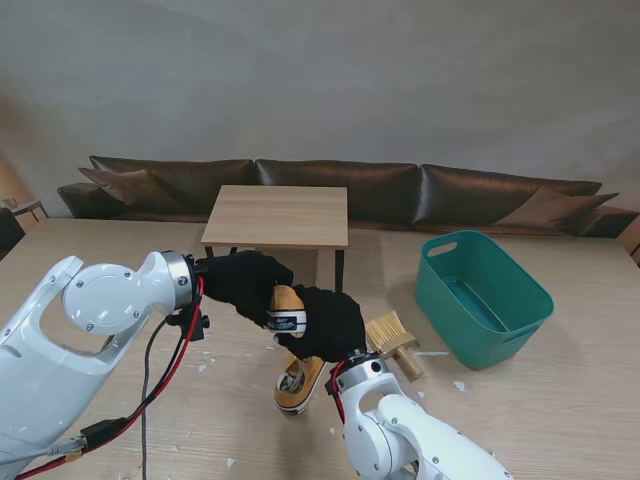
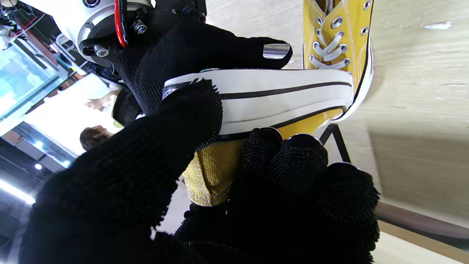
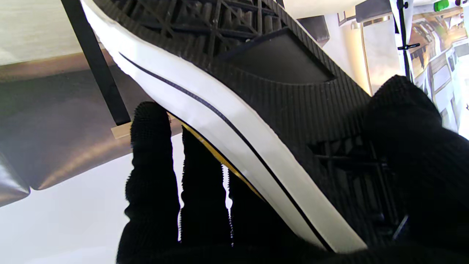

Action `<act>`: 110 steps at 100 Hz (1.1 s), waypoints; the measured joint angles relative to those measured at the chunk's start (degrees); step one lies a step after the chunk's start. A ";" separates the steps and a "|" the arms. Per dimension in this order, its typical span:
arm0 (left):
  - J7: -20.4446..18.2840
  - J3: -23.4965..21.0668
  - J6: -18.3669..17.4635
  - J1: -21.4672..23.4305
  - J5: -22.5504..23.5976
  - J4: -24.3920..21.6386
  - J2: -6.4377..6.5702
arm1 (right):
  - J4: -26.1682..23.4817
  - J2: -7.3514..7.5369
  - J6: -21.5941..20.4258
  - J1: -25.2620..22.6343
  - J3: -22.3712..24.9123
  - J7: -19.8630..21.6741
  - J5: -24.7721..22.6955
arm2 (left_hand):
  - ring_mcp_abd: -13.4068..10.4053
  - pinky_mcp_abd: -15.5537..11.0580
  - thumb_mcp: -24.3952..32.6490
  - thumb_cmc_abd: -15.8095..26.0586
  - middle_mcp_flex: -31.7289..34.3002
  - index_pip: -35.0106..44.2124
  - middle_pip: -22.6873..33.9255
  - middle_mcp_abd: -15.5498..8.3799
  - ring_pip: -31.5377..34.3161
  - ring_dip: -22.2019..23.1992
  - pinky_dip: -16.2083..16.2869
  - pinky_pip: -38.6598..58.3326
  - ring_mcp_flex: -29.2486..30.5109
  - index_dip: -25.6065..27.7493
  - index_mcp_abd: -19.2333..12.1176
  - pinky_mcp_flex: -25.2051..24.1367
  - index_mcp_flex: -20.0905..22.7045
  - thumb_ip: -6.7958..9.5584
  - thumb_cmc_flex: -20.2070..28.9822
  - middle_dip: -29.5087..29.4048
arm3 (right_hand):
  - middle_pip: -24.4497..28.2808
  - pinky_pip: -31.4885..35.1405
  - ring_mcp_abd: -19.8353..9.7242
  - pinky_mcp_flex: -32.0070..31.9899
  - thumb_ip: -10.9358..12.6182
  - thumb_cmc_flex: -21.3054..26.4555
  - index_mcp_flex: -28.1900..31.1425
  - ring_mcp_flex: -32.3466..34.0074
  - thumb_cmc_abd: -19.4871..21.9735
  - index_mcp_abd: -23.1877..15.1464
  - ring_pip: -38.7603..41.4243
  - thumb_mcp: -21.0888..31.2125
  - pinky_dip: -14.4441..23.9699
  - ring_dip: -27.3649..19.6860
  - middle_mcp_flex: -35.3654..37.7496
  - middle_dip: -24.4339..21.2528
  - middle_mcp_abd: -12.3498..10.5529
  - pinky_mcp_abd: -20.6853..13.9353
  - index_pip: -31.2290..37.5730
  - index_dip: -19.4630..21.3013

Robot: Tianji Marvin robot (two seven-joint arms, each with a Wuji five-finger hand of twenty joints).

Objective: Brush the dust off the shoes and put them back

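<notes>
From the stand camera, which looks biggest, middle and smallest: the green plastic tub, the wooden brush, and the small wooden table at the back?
1. Green plastic tub.
2. Small wooden table, which stands farther away.
3. Wooden brush, clearly smallest.

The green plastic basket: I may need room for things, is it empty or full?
Empty: the green plastic basket shows only its bare inner floor and walls in the stand view.

Green plastic basket [image 1: 484,296] at three o'clock on the tabletop [image 1: 560,400], upright, nothing visible inside; small wooden side table [image 1: 279,217] with dark legs at twelve o'clock, at the back of the tabletop; dark brown leather sofa [image 1: 470,193] along the wall behind it; white scraps [image 1: 459,385] scattered near five o'clock.
</notes>
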 measured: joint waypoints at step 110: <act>16.24 -14.92 -3.11 18.52 12.01 -11.36 -3.05 | -5.32 -1.58 0.52 0.14 1.31 0.43 3.98 | 2.17 -5.56 -16.56 17.88 -38.74 -55.27 -26.70 1.39 -51.88 -33.14 -13.76 -58.49 -41.08 -43.13 -3.52 -36.59 -12.25 0.45 -8.92 -57.00 | -3.37 19.91 -0.80 5.58 -4.64 1.68 16.10 19.15 -6.89 1.58 5.76 0.73 -5.75 8.31 20.52 8.70 1.37 -3.97 1.69 7.53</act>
